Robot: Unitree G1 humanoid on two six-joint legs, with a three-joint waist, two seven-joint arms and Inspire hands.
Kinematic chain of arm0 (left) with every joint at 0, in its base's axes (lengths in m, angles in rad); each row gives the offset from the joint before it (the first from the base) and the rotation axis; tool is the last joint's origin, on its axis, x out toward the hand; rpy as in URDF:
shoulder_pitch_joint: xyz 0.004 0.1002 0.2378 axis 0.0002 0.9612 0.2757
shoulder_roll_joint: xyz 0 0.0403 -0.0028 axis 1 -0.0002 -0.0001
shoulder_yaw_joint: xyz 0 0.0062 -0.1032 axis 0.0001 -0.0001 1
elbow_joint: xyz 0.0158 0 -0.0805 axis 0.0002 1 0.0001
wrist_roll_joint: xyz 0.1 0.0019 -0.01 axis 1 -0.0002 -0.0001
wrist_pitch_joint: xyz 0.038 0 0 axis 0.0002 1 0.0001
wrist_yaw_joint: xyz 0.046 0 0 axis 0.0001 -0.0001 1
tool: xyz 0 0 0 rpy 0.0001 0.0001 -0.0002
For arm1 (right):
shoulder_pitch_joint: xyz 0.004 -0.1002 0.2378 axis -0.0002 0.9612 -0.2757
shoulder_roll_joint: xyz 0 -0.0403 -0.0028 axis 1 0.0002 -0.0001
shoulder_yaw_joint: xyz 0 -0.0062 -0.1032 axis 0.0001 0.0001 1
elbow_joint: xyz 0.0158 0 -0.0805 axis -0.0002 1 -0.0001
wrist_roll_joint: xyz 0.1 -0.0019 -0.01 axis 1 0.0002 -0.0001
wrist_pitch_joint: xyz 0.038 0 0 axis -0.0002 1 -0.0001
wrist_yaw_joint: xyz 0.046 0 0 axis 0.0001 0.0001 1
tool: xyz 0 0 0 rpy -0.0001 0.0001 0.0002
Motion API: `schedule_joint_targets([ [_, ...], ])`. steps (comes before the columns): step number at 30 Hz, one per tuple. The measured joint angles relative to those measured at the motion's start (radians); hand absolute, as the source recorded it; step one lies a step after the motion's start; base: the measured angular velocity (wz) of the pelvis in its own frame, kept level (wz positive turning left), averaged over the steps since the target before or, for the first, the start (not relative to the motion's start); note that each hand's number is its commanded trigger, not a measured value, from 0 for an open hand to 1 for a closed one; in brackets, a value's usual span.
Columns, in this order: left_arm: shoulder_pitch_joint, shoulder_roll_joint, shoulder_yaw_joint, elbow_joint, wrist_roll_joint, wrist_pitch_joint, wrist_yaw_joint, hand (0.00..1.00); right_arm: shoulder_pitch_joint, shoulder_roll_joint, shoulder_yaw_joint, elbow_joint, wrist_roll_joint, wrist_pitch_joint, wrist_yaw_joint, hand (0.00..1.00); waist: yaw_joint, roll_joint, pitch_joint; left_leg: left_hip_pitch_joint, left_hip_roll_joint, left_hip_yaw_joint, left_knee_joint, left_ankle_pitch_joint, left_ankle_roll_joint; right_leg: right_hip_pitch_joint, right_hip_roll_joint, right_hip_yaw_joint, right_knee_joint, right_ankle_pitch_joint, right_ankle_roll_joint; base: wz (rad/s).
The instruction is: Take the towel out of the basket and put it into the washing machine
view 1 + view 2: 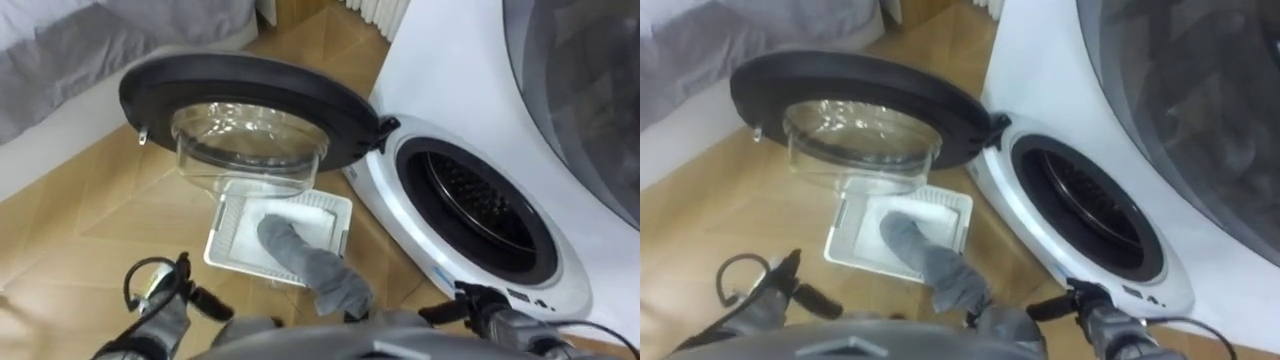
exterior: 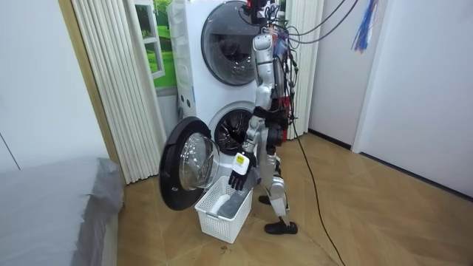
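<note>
We have yet to lift the towel from the basket

Our left hand (image 2: 239,174) is open and empty beside the grey towel (image 1: 310,262), with its dark fingers pointing down. One end of the towel lies in the middle of the white basket (image 1: 228,238), and the rest rises up past the basket's near edge. The basket sits on the wood floor (image 1: 90,215), just beside the round door (image 1: 250,85), which stands wide open. We stand next to the white washing machine (image 1: 460,80). Its dark drum (image 1: 485,205) is near the basket's right edge. 1 upper machine (image 2: 225,37) is stacked on top of it.
</note>
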Motion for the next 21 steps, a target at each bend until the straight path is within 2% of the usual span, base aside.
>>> schedule_joint_targets([
  [1, -0.018, -0.006, -0.008, 0.006, 0.001, -0.002, 0.0, 0.0, -0.01, 0.004, 0.01, 0.001, 0.006, -0.003, 0.001, 0.0, -0.003, 0.0, 0.0002, -0.012, 0.0, 0.0, 0.001, 0.002, 0.0, -0.018, -0.001, 0.001, 0.012, -0.001, -0.001, -0.03],
  [4, -0.102, -0.027, -0.037, 0.029, 0.021, -0.036, 0.0, 0.0, -0.06, 0.036, 0.025, 0.001, 0.004, -0.018, 0.014, 0.0, -0.008, 0.0, 0.0097, -0.079, -0.001, -0.013, 0.031, 0.002, 0.0, -0.091, -0.005, 0.002, 0.054, -0.002, -0.004, 0.0],
  [6, -0.174, -0.031, -0.036, 0.043, 0.048, -0.051, 0.0, 0.0, -0.101, 0.056, 0.025, 0.003, -0.001, -0.025, 0.018, 0.0, -0.024, -0.001, 0.0251, -0.138, -0.002, -0.015, 0.059, 0.002, 0.0, -0.149, -0.009, 0.003, 0.08, -0.002, -0.004, 0.06],
  [9, -0.237, -0.031, -0.036, 0.052, 0.06, -0.054, 0.011, 0.0, -0.121, 0.061, 0.025, -0.013, 0.004, -0.029, 0.01, 0.0, -0.026, -0.002, 0.0292, -0.217, -0.001, -0.017, 0.112, 0.002, 0.0, -0.225, -0.015, 0.005, 0.129, -0.003, -0.004, 0.01],
  [11, -0.252, -0.031, -0.036, 0.052, 0.062, -0.055, 0.03, 0.0, -0.123, 0.062, 0.026, -0.022, 0.007, -0.029, 0.0, 0.0, -0.031, -0.002, 0.0304, -0.246, -0.002, -0.017, 0.131, 0.002, 0.0, -0.256, -0.018, 0.005, 0.148, -0.004, -0.006, -0.05],
  [12, -0.265, -0.033, -0.036, 0.053, 0.071, -0.055, 0.043, 0.0, -0.13, 0.062, 0.028, -0.026, 0.012, -0.029, -0.009, 0.0, -0.038, -0.001, 0.0392, -0.271, -0.003, -0.016, 0.153, 0.002, 0.0, -0.28, -0.02, 0.012, 0.168, -0.005, -0.008, 0.0],
  [14, -0.283, -0.034, -0.038, 0.052, 0.109, -0.055, 0.061, 0.0, -0.14, 0.063, 0.032, -0.034, 0.025, -0.029, -0.018, 0.0, -0.051, -0.002, 0.051, -0.32, -0.004, -0.012, 0.199, 0.001, 0.0, -0.325, -0.024, 0.026, 0.204, -0.007, -0.01, -0.02],
  [17, -0.305, -0.042, -0.047, 0.052, 0.152, -0.055, 0.074, 0.0, -0.142, 0.064, 0.024, -0.064, 0.032, -0.031, -0.023, 0.0, -0.067, 0.0, 0.0558, -0.402, -0.008, -0.006, 0.249, 0.001, 0.0, -0.413, -0.034, 0.032, 0.256, -0.008, -0.012, -0.05],
  [21, -0.325, -0.046, -0.124, 0.052, 0.176, -0.055, 0.085, 0.0, -0.145, 0.075, 0.027, -0.104, 0.043, -0.033, -0.054, 0.0, -0.085, 0.002, 0.0602, -0.513, -0.007, 0.019, 0.337, -0.001, 0.0, -0.521, -0.039, 0.062, 0.318, -0.008, -0.013, -0.12],
])
